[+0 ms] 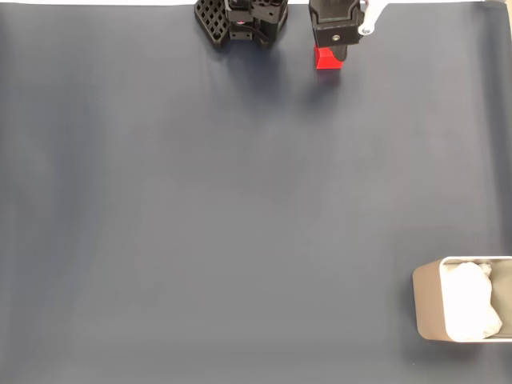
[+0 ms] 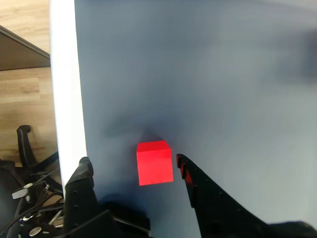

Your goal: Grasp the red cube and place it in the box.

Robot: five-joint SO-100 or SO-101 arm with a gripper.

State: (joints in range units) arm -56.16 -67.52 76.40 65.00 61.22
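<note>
Dark grey mat (image 1: pixel 240 208) spread wide, with the box (image 1: pixel 426 300) parked at the lower right of the fixed view, well apart from the action. Gripper (image 2: pixel 133 166) lowered with fingers spread, straddling the red cube (image 2: pixel 154 162) for a squeeze, neither finger clearly touching it. Cube resting on the mat near the top edge, not yet lifted.

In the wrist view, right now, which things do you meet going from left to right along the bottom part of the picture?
Wooden floor → white table edge → left pincer finger → red cube → right pincer finger, all over the grey mat.
</note>
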